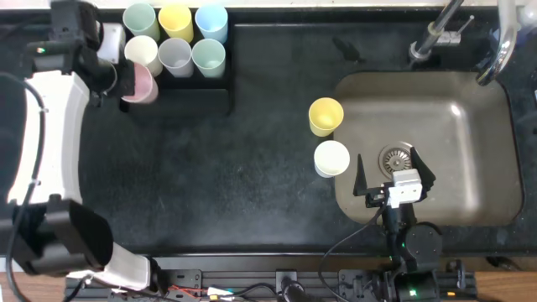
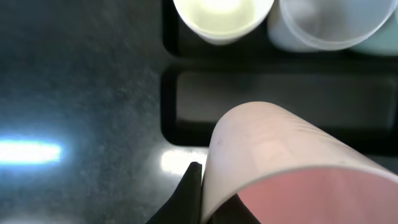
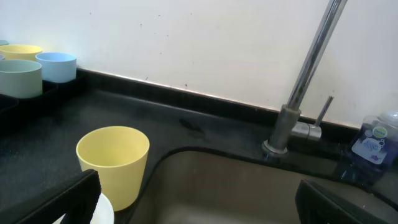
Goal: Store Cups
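Left gripper (image 1: pixel 120 81): clamped on the wall of the pink cup (image 2: pixel 273 149), holding it tilted at the edge of the free slot in the black tray (image 1: pixel 197 99).
Right gripper (image 1: pixel 392 174): fingers spread wide with nothing between them, over the sink (image 1: pixel 470 168).
Cups not yet stored: the yellow cup (image 1: pixel 325 116) and the white cup (image 1: pixel 331 158) stand close together on the counter, right at the sink's rim.
Risk at the tray: the pink cup is tilted, so a release from here would likely drop it on its side or catch the tray's lip. The cream cup (image 2: pixel 214 15) and grey cup (image 2: pixel 329 25) stand just behind the slot and could be knocked.
Risk at the sink: a wide grab at one loose cup could push its neighbour over the rim (the basin is right beside them).
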